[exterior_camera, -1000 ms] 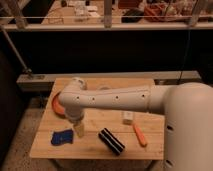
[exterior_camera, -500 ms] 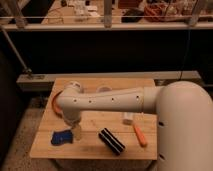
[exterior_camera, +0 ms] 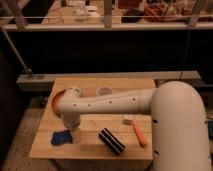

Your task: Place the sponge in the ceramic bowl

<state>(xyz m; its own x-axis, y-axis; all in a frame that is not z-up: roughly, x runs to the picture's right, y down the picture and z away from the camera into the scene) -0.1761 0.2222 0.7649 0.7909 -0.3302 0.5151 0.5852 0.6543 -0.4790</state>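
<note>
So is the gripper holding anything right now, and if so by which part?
Nothing held. The gripper hangs low beside the sponge, jaws open; the sponge lies on the table.

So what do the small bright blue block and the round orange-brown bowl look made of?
The blue block looks like matte soft foam, a sponge: uneven edges. The orange-brown bowl is probably glazed ceramic, smooth-looking, though the arm hides most of it. The open gripper hangs just right of the block in view.

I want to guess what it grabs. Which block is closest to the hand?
The blue sponge: the hand hangs right beside it, while the black striped block lies farther off.
</note>
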